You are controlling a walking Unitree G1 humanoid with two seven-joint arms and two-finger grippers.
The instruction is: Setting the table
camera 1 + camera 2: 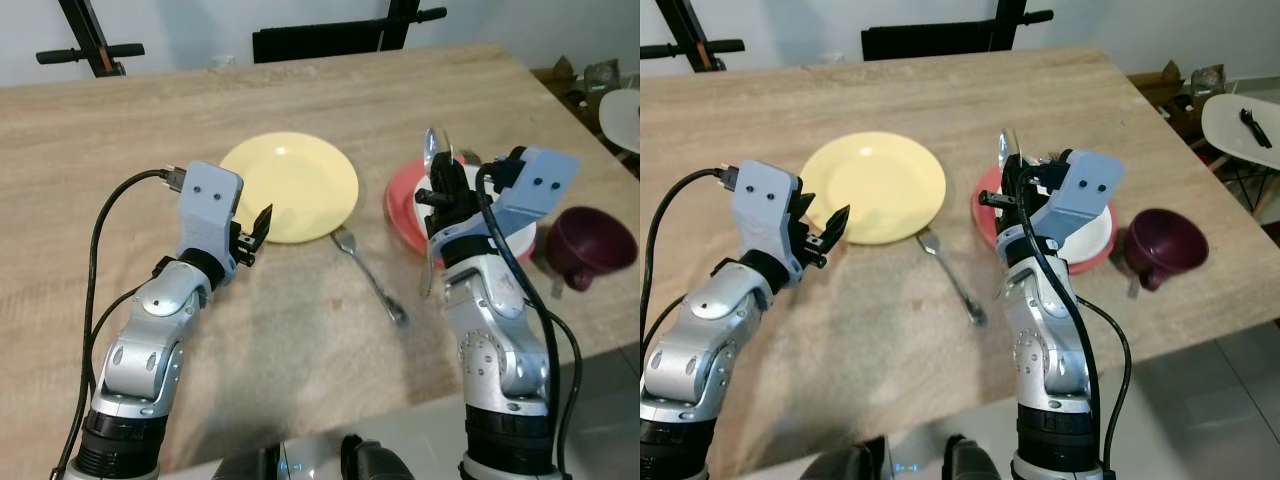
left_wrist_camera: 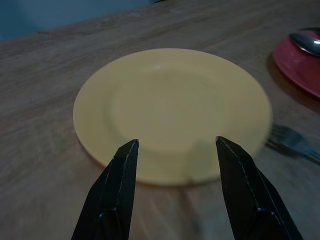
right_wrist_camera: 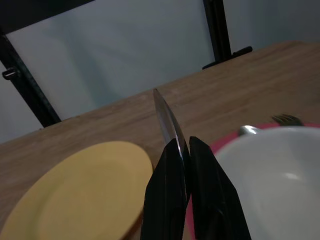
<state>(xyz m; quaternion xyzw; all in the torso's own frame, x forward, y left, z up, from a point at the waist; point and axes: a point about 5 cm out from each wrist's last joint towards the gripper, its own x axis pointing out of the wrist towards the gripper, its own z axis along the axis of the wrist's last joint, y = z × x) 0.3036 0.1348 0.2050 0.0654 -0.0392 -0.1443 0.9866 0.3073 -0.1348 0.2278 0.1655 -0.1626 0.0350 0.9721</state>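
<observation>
A yellow plate (image 1: 290,185) lies mid-table, and a fork (image 1: 370,275) rests on the wood just to its near right. My left gripper (image 1: 255,235) hovers open at the plate's near-left rim, the plate (image 2: 170,110) showing between its fingers. My right gripper (image 1: 440,190) is shut on a silver spoon (image 1: 432,148), held roughly level over the near-left side of a red plate (image 1: 400,215). A white bowl (image 1: 1095,235) sits on that plate, partly hidden by my right arm. From the right wrist, the spoon (image 3: 167,120) sticks forward past the closed fingers.
A maroon mug (image 1: 590,245) stands right of the red plate near the table's right edge. More cutlery (image 3: 285,119) lies by the white bowl. A black chair (image 1: 320,40) stands behind the table and a white chair (image 1: 1240,120) beyond its right side.
</observation>
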